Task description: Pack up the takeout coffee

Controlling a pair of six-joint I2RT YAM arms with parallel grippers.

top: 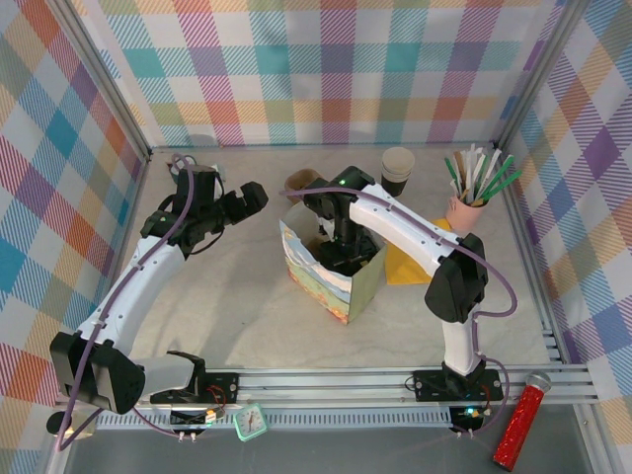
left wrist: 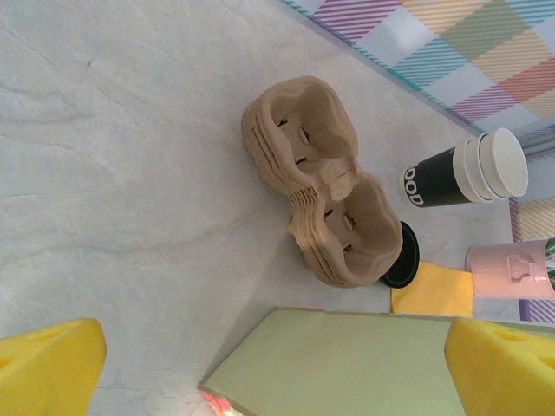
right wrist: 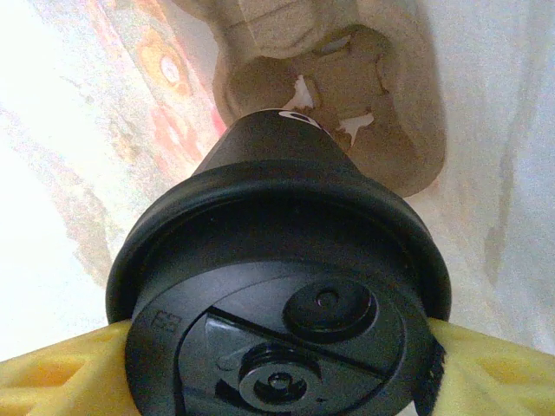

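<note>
A: Your right gripper is sitting inside the paper bag, pinching the takeout coffee at its lid; a pulp carrier is lying just past the cup.

B: Your left gripper is hanging spread; beyond it, stacked cups are showing "OOD".

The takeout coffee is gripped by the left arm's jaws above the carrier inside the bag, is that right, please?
No, not the left: the right arm's jaws grip the takeout coffee above the carrier inside the bag, per the right wrist view.
</note>
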